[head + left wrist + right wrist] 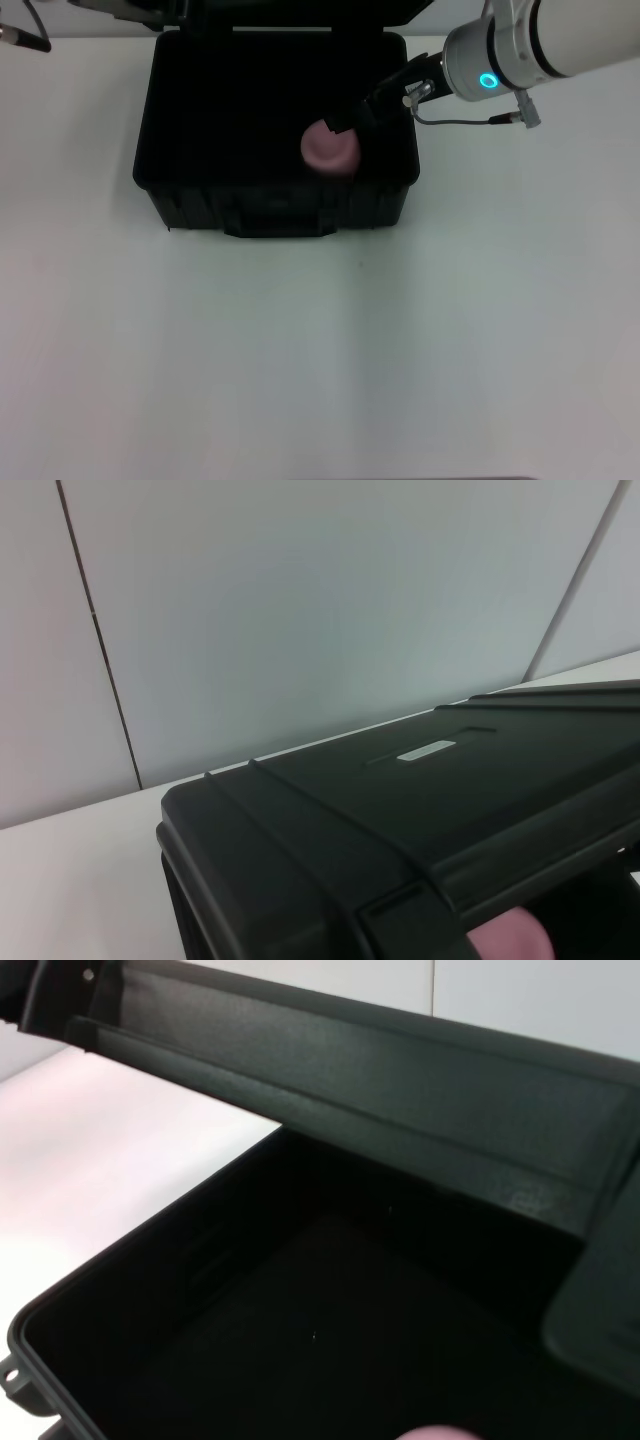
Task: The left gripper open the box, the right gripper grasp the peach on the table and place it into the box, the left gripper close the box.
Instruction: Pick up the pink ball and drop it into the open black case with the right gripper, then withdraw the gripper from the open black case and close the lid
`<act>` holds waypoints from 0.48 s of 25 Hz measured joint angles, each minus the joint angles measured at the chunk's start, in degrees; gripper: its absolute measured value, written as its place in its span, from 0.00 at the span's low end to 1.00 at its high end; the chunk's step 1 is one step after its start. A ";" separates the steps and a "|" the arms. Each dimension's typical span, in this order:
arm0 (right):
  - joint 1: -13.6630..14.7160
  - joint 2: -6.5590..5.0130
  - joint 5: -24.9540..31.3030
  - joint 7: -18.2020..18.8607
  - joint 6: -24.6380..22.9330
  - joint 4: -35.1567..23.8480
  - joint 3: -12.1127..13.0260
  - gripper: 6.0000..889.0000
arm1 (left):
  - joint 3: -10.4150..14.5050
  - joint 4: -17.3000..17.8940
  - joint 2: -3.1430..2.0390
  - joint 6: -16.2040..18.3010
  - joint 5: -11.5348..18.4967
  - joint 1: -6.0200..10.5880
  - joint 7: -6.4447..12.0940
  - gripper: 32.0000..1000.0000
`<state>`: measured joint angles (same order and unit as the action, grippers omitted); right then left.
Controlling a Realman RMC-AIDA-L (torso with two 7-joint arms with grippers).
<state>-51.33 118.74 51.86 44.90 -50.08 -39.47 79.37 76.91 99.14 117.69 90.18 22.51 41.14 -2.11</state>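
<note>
Left gripper (22, 38) is barely in view at the top edge, left of centre, up near the raised lid; can't tell how its claw stands. Box (180, 205) sits open on the table (320, 350), lid (420, 780) tipped up at the back. Peach (330, 150) is inside the box, right of centre, with the right gripper (350, 118) opening around its top. Looks like the placing step. Next: finish releasing the peach, lift the right arm clear over the box's right wall, then the lid can come down. Nothing else around; only that arm blocks closing.
</note>
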 joint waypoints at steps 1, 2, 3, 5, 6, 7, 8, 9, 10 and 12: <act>0.00 -0.01 0.00 0.01 -0.03 0.00 0.00 0.76 | 0.00 0.00 0.00 0.00 0.00 0.00 0.00 0.36; 0.00 -0.02 0.00 0.01 -0.08 0.00 0.00 0.78 | 0.00 0.00 0.00 0.00 0.00 -0.01 0.00 0.36; 0.00 -0.05 0.00 0.01 -0.18 -0.02 0.00 0.81 | 0.00 0.00 0.00 0.00 0.00 -0.01 0.00 0.36; 0.00 -0.12 0.00 0.01 -0.42 -0.19 0.00 0.85 | 0.00 0.00 0.00 0.00 0.00 -0.07 0.00 0.36; 0.00 -0.15 0.00 0.01 -0.59 -0.33 0.00 0.88 | 0.00 0.00 0.00 0.00 0.00 -0.12 0.00 0.36; 0.00 -0.20 0.00 0.01 -0.83 -0.53 0.00 0.90 | 0.00 0.00 0.00 0.00 0.00 -0.16 0.00 0.36; 0.00 -0.26 0.00 0.01 -1.29 -0.78 -0.07 0.92 | 0.00 0.00 0.00 0.00 0.00 -0.19 0.00 0.36; 0.00 -0.31 0.00 0.01 -1.91 -1.11 -0.19 0.94 | 0.00 0.00 0.00 0.00 0.00 -0.19 0.00 0.36; 0.01 -0.39 -0.01 0.01 -2.64 -1.55 -0.32 0.96 | 0.00 0.00 0.00 0.00 -0.01 -0.20 0.00 0.36; 0.20 -0.44 -0.18 -0.11 -3.99 -2.72 -0.51 0.99 | 0.00 0.00 -0.01 0.00 -0.06 -0.27 0.01 0.36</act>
<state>-51.13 118.30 51.67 44.79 -54.07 -42.18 78.86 76.91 99.14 117.68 90.18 22.45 40.87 -2.10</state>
